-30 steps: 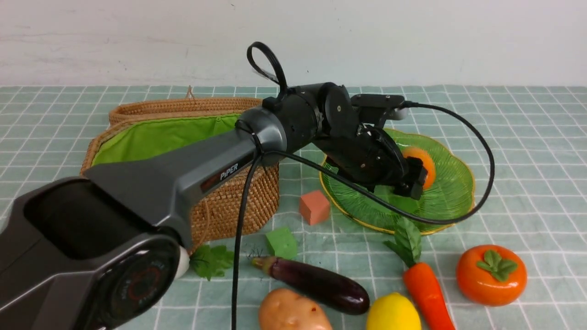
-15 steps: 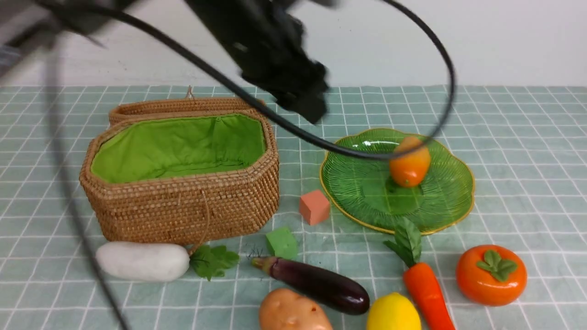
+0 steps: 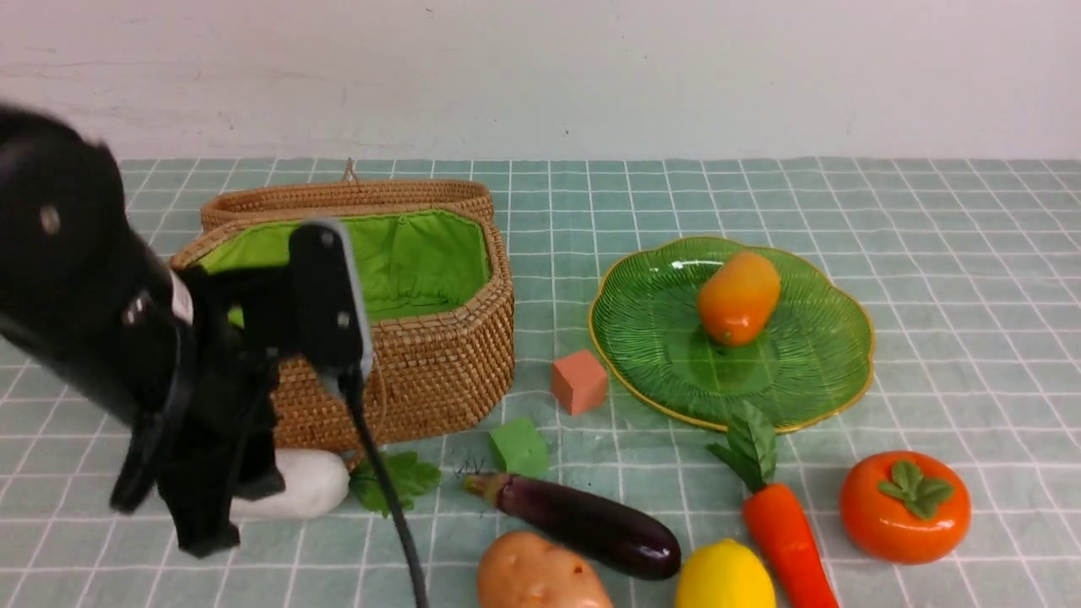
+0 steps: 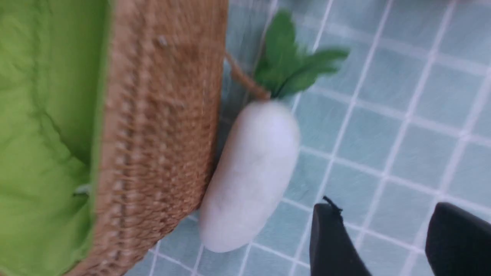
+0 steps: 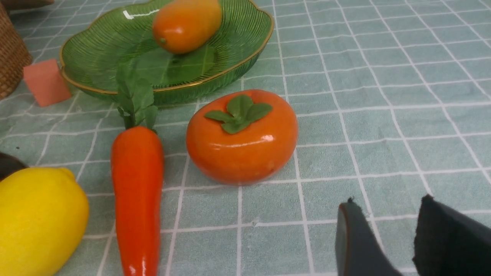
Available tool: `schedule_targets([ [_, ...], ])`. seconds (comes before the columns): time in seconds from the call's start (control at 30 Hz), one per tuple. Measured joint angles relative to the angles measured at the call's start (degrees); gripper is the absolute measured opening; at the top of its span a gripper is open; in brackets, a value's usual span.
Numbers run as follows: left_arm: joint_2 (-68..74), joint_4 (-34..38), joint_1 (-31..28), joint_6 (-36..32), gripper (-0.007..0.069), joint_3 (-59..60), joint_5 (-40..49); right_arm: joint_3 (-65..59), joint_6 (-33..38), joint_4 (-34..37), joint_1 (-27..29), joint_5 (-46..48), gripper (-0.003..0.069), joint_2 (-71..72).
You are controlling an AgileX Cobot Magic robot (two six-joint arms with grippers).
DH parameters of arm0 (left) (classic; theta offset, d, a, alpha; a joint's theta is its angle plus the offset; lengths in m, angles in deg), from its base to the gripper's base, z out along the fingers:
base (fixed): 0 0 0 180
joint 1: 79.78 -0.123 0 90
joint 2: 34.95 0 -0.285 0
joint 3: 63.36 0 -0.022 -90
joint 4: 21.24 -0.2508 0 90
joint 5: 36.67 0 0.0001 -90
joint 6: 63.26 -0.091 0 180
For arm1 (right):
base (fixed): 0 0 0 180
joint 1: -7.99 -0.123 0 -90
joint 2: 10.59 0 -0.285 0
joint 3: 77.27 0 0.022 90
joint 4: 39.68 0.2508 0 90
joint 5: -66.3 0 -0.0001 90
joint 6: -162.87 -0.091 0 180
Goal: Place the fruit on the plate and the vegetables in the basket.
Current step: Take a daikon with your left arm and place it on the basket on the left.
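Brown potato [image 3: 540, 576] and yellow lemon [image 3: 724, 578] lie nearest, at the front edge of the checked surface [image 3: 971, 279]. The purple eggplant [image 3: 591, 525] lies just behind the two. Right of the lemon lies the carrot [image 3: 785, 532], its leaves reaching the plate's rim, and right of the carrot sits the persimmon [image 3: 904, 507].

The right hand [image 5: 387, 207] hangs low over the surface near the persimmon, its fingers apart and empty.

The white radish [image 3: 308, 483] lies just beside the front wall of the basket [image 3: 422, 371], leaves pointing right. The left hand [image 4: 383, 214] is at the radish's blunt end, over bare cloth, fingers parted with nothing between them.

A green cube [image 3: 517, 447] sits behind the eggplant's stem, and a pink cube [image 3: 579, 382] stands between basket and plate. The basket is open and its green lining shows no vegetable inside. Farther right, the green plate [image 3: 811, 371] carries the mango [image 3: 737, 297] alone.
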Motion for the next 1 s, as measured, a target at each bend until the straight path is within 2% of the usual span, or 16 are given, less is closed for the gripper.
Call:
schedule_targets([
  [0.03, 0.04, -0.42, 0.00, 0.31, 0.0342, 1.30, -0.83, 0.00, 0.00, 0.00, 0.00, 0.00, 0.0240, 0.00],
  [0.1, 0.71, -5.98, 0.00, 3.26, 0.0351, 8.63, -11.93, 0.00, 0.00, 0.00, 0.00, 0.00, 0.0240, 0.00],
  [0.17, 1.36, -10.31, 0.00, 5.98, 0.0372, 12.71, -18.80, 0.00, 0.00, 0.00, 0.00, 0.00, 0.0240, 0.00],
  [0.27, 1.84, -14.49, 0.00, 8.64, 0.0409, 15.56, -23.54, 0.00, 0.00, 0.00, 0.00, 0.00, 0.0240, 0.00],
  [0.3, 1.95, -16.58, 0.00, 10.47, 0.0444, 16.55, -25.29, 0.00, 0.00, 0.00, 0.00, 0.00, 0.0240, 0.00],
  [0.33, 1.95, -16.77, 0.00, 10.66, 0.0449, 16.66, -25.46, 0.00, 0.00, 0.00, 0.00, 0.00, 0.0240, 0.00],
  [0.47, 2.01, -18.34, -1.98, 14.09, 0.0551, 17.33, -29.38, 0.00, 0.00, 0.00, 0.00, 0.00, 0.0240, 0.00],
  [0.5, 2.01, -18.34, -1.98, 14.09, 0.0551, 17.33, -29.38, 0.00, 0.00, 0.00, 0.00, 0.00, 0.0240, 0.00],
  [0.57, 2.78, -18.74, -4.89, 15.04, 0.0591, 17.33, -32.11, 0.00, 0.00, 0.00, 0.00, 0.00, 0.0240, 0.00],
  [0.67, 4.24, -18.96, -6.59, 15.36, 0.0596, 17.33, -33.15, 0.00, 0.00, 0.00, 0.00, 0.00, 0.0240, 0.00],
  [1.0, 8.29, -19.37, -6.59, 14.76, 0.0582, 17.33, -37.57, 0.00, 0.00, 0.00, 0.00, 0.00, 0.0240, 0.00],
])
